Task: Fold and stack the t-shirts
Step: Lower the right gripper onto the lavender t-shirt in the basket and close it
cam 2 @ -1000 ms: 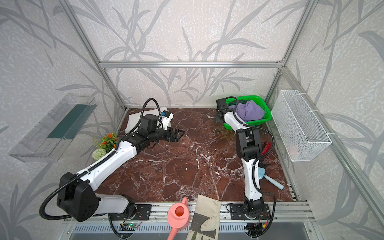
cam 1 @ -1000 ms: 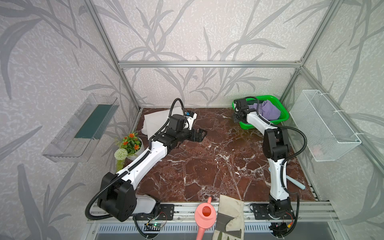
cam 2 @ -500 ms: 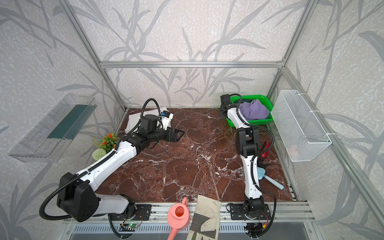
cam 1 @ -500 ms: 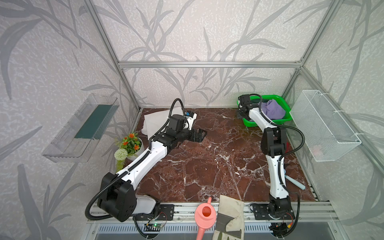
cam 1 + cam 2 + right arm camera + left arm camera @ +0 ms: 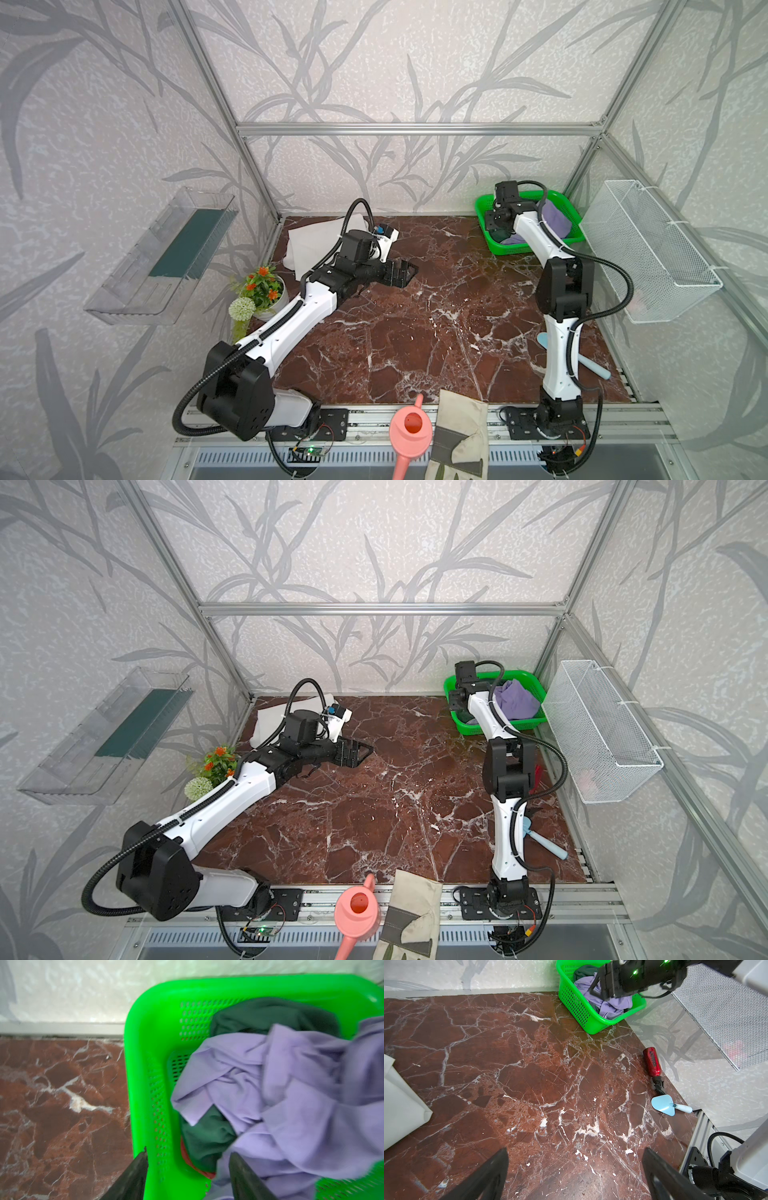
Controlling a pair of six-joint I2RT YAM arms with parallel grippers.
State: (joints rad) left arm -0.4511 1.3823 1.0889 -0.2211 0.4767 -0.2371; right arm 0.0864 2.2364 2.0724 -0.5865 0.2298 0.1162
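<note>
- lavender tee [image 5: 291,1095]: crumpled in green basket [image 5: 158,1022], atop dark green tee [image 5: 207,1138].
- white tee [image 5: 316,245]: flat, surface's [image 5: 415,332] far left corner.
- left claw [image 5: 575,1153]: spread, above surface.
- right claw [image 5: 188,1152]: spread, empty, over basket.

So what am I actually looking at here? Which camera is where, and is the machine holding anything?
Two robot arms stand at the front of a marble table, each ending in a two-fingered clamp. Two pictures look down from overhead; the other two come from cameras on the arms' wrists. The left gripper hovers open over bare table, near a folded white t-shirt. The right gripper is open above a green basket in the far corner, where a lavender t-shirt lies crumpled over a dark green t-shirt. Neither holds anything. Along the edges sit a potted plant, a pink watering can, a work glove and a blue trowel.
</note>
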